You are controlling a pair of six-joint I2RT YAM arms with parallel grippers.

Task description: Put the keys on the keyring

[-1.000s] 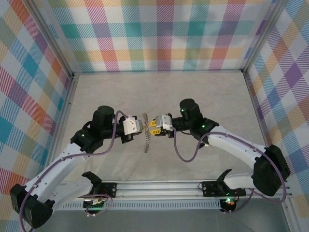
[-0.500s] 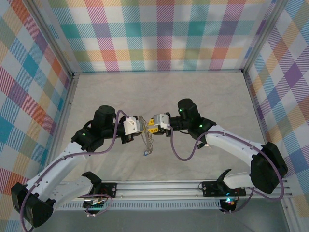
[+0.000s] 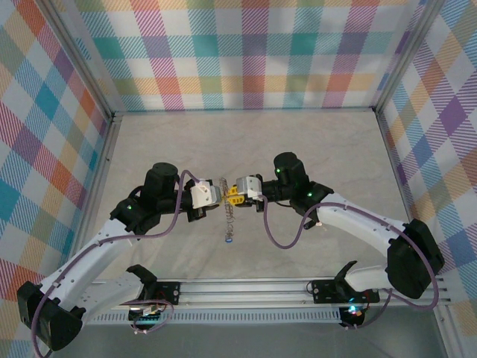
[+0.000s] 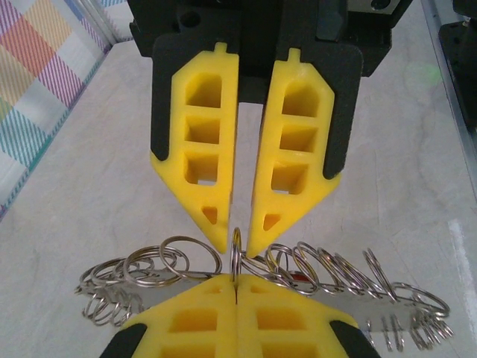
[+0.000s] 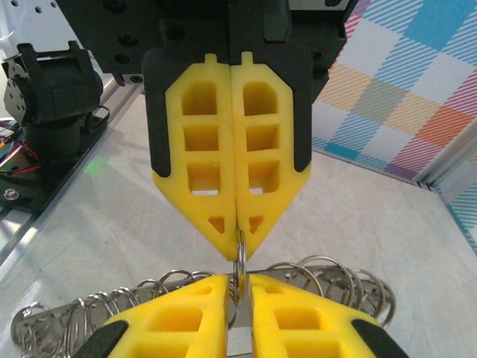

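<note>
Keyring (image 3: 226,203) hangs above bare tabletop (image 3: 246,142), walls (image 3: 246,52) well apart.

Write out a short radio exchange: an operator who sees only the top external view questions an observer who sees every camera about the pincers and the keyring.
Operator: Is the left pincer gripping anything?
Observer: Yes. The right wrist view shows it shut on the keyring, held edge-on.
Operator: And the right pincer?
Observer: From the left wrist, its fingers stand slightly apart, one either side of that ring.
</note>
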